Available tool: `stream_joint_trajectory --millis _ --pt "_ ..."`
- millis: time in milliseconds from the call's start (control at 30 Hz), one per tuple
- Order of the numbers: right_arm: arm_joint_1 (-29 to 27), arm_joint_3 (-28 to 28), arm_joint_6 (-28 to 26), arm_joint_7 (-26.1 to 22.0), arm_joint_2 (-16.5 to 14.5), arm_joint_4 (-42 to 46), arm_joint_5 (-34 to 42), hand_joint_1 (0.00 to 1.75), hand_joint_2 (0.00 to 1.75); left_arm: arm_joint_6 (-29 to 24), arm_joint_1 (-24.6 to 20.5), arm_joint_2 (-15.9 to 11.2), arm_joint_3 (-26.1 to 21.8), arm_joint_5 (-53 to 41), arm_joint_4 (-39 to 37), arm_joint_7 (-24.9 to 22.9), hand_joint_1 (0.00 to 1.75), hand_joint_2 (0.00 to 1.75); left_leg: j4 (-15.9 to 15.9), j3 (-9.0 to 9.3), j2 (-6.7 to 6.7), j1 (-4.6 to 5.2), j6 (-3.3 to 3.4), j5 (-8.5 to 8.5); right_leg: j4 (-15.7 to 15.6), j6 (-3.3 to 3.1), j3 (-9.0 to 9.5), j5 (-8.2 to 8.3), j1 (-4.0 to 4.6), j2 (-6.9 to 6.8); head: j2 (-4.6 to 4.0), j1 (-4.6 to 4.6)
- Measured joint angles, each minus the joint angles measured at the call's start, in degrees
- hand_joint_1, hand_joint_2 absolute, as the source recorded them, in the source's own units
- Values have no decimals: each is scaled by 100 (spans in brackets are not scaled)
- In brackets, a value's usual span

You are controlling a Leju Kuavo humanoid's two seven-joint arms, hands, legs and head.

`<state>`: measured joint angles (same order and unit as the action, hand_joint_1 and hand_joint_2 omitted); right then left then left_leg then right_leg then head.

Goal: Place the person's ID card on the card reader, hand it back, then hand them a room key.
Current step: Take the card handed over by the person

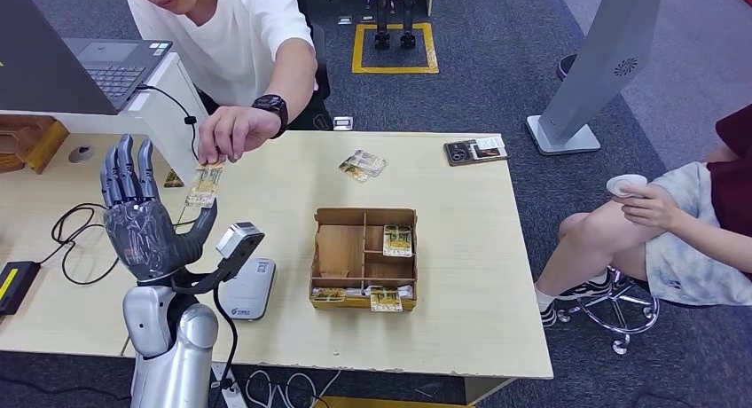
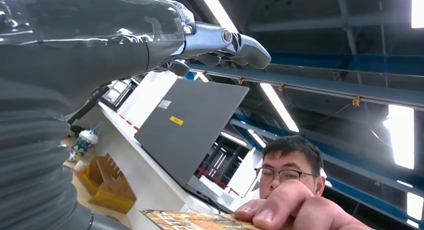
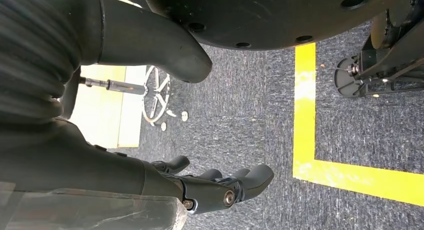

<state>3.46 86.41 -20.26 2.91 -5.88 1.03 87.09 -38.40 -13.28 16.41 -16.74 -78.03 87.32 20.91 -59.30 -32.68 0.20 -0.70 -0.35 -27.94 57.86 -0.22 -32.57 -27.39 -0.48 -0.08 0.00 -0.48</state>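
One open left hand [image 1: 142,217] beside offered ID card [image 1: 204,186]

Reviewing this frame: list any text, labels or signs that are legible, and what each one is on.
None reads clearly.
Card reader: a small blue logo and print, too small to read.
Laptop lid: a yellow sticker and a white label, both blurred.
ID card held out by the person's hand: printing too small.
Cards in the wooden tray: patterned, unreadable.
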Motion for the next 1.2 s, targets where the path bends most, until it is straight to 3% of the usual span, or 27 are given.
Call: stream_joint_trajectory --millis 200,333,367,1200 --pt "1 13 0 -3 0 0 60 0 175 0 0 1 0 -64 -2 -51 2 175 0 0 0 0 0 0 0 0 -1 0 0 0 0 0" --pt "3 36 -1 -5 0 1 72 0 175 0 0 -1 0 -94 -7 -137 169 175 0 0 0 0 0 0 0 0 -1 0 0 0 0 0" --pt "3 37 -1 -8 0 2 72 0 175 0 0 -4 1 -85 -15 -167 175 175 0 0 0 0 0 0 0 0 -1 0 0 0 0 0" --pt "3 45 2 -51 2 7 104 0 175 0 4 1 22 545 -329 164 175 175 0 0 1 0 2 2 0 0 -2 0 0 1 0 2"
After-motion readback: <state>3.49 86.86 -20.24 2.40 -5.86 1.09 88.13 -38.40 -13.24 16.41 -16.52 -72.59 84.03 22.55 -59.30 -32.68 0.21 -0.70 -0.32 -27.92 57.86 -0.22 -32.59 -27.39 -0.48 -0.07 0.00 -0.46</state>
